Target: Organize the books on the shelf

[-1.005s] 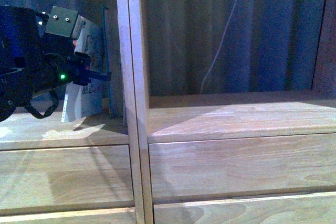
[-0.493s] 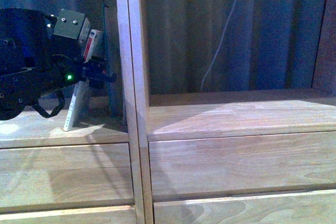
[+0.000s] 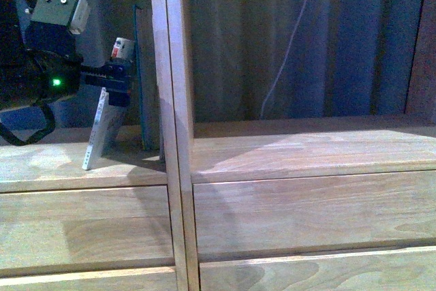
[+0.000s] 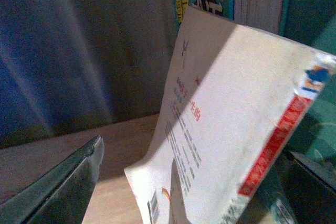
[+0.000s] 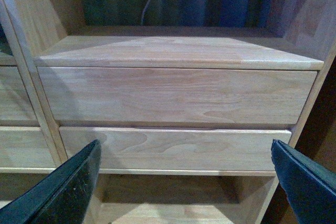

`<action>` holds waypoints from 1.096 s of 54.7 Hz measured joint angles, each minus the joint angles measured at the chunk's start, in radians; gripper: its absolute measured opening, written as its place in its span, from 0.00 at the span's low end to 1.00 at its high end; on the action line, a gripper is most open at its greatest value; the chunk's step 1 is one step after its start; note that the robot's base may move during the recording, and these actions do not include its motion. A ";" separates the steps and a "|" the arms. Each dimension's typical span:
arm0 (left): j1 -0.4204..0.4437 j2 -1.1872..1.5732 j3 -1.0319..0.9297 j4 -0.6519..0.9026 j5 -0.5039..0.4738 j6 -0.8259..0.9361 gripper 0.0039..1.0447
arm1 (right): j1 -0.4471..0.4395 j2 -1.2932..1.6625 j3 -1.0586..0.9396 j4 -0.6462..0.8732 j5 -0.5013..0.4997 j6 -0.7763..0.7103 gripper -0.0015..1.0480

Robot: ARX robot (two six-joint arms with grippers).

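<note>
1. Your shelf (image 3: 174, 100) fills the front view: a double central upright, open compartments either side, drawer fronts (image 3: 306, 212) below. The right compartment offers open board; a white cable (image 3: 283, 66) hangs against the blue backdrop behind it.
2. Your left arm (image 3: 27, 66) sits in the left compartment. The left gripper (image 3: 112, 86) is at the paperback's upper part; the wrist view shows its fingers (image 4: 68, 187) either side of the book with a gap on one side, so you cannot tell whether it clamps.
3. The teal book (image 3: 144, 80) stands upright just beside the central upright, long axis vertical.
4. The paperback (image 3: 103, 117) stands on the left board, long axis tilted, its red-topped end leaning toward the teal book, foot set outward near the board's front edge. Contact at the top cannot be confirmed.
5. The left wrist view shows the pale cover (image 4: 226, 124), its red band and small print.
6. Only the right wrist view shows the right gripper (image 5: 184, 182): fingers spread wide, holding nothing, facing the drawers.
</note>
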 joint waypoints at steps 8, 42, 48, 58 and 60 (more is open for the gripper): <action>-0.002 -0.127 -0.125 -0.028 0.016 -0.043 0.93 | 0.000 0.000 0.000 0.000 0.000 0.000 0.93; 0.164 -1.247 -0.735 -0.512 0.284 -0.189 0.93 | 0.000 0.000 0.000 0.000 0.000 0.000 0.93; 0.239 -1.360 -0.791 -0.595 0.344 -0.198 0.93 | 0.000 0.000 0.000 0.000 0.000 0.000 0.93; 0.311 -1.546 -0.871 -0.752 0.417 -0.217 0.93 | 0.000 0.000 0.000 0.000 0.000 0.000 0.93; 0.311 -1.567 -0.878 -0.758 0.420 -0.223 0.93 | 0.000 0.000 0.000 0.000 0.000 0.000 0.93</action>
